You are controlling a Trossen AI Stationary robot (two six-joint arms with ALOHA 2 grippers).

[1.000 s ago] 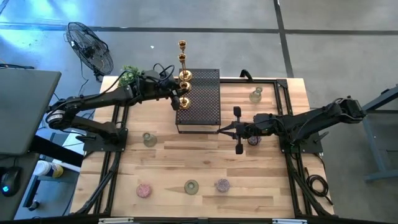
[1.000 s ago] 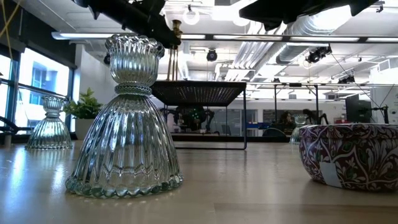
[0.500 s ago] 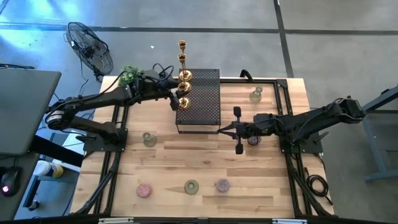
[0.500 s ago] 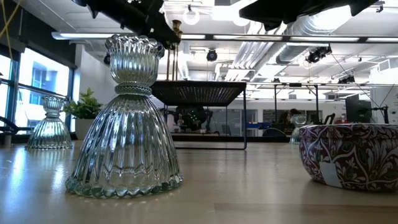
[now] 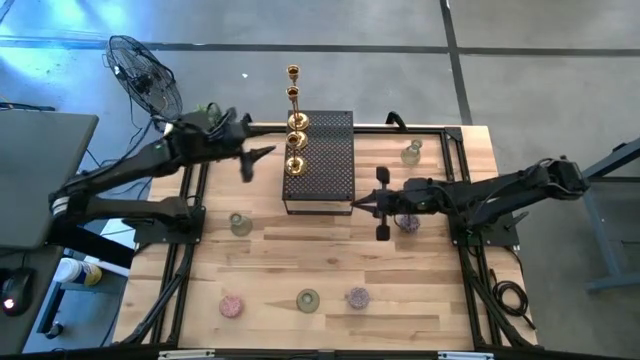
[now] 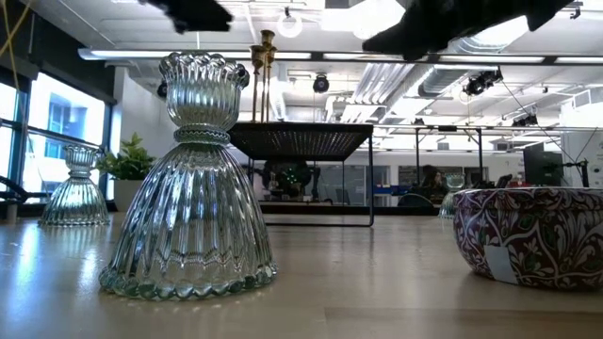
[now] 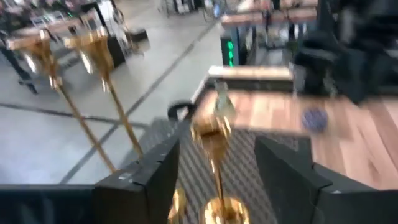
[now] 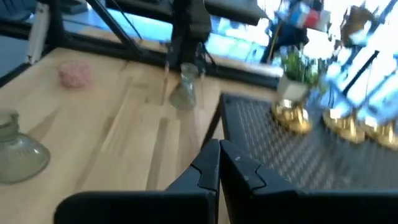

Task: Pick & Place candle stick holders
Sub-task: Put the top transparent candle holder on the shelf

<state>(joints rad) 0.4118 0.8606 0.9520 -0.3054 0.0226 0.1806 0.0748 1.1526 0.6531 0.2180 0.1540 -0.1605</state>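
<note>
Several shiny gold candlesticks [image 5: 295, 140] stand by their round bases on the left part of the black perforated box [image 5: 325, 175]. My left gripper [image 5: 256, 162] is open and empty, just left of the box. Its wrist view looks past its fingers [image 7: 155, 174] at a gold candlestick [image 7: 214, 155] farther off. My right gripper [image 5: 353, 207] is shut and empty at the box's near right corner, and its wrist view [image 8: 219, 149] shows its fingers closed together. Squat glass cups stand on the table: clear-green ones [image 5: 240, 223] [image 5: 307, 300], a pink one [image 5: 232, 305], and purple ones [image 5: 358, 297] [image 5: 407, 222].
Another clear glass holder [image 5: 411, 153] stands at the far right. A small green plant [image 5: 205, 115] is at the far left corner behind my left arm. A fan [image 5: 145, 75] stands beyond the table. Bare wood lies between the box and the near cups.
My left gripper has drawn back from the gold candlesticks on the box toward the table's left edge. The candlesticks stay upright on the box. My right arm has moved a little.
</note>
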